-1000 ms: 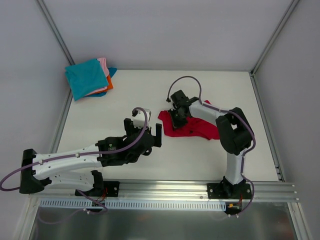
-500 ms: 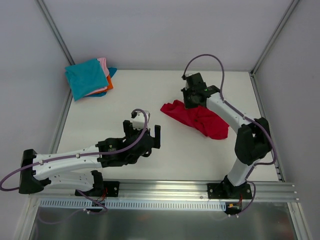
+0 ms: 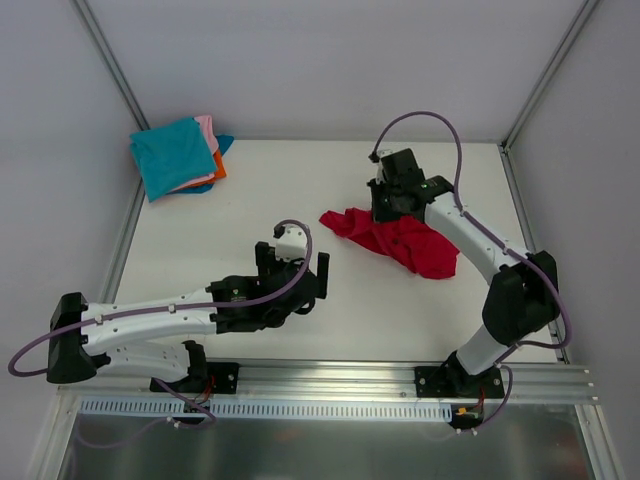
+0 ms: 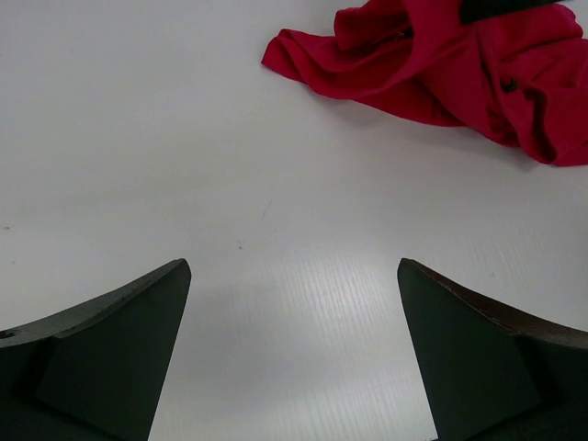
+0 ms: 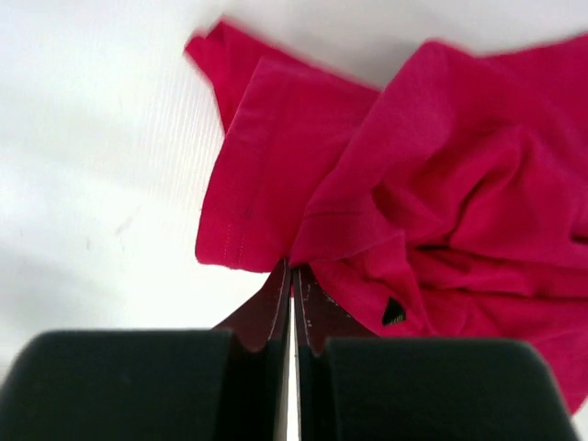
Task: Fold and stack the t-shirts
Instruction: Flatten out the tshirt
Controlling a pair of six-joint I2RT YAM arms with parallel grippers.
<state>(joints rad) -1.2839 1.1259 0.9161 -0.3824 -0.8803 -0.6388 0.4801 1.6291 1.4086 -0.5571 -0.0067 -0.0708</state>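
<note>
A crumpled bright red t-shirt (image 3: 412,243) lies right of the table's middle. My right gripper (image 3: 386,211) is at its back middle part, jaws shut on a fold of the red cloth (image 5: 432,202). The pinch shows at the fingertips of the right gripper (image 5: 292,268) in the right wrist view. My left gripper (image 3: 296,263) hovers wide open over bare table, near and left of the shirt. In the left wrist view the left gripper (image 4: 292,265) holds nothing and the red t-shirt (image 4: 432,64) lies ahead at the upper right. Folded t-shirts (image 3: 178,155) are stacked at the back left, teal on top.
Pink, orange and blue edges stick out under the teal shirt of the stack. Metal frame rails (image 3: 120,240) run along the table's left and right edges, with white walls behind. The right arm's purple cable (image 3: 430,118) loops above the gripper.
The right gripper has moved toward the back right, dragging the red t-shirt with it, away from the left arm. The left gripper has shifted slightly and stays open.
</note>
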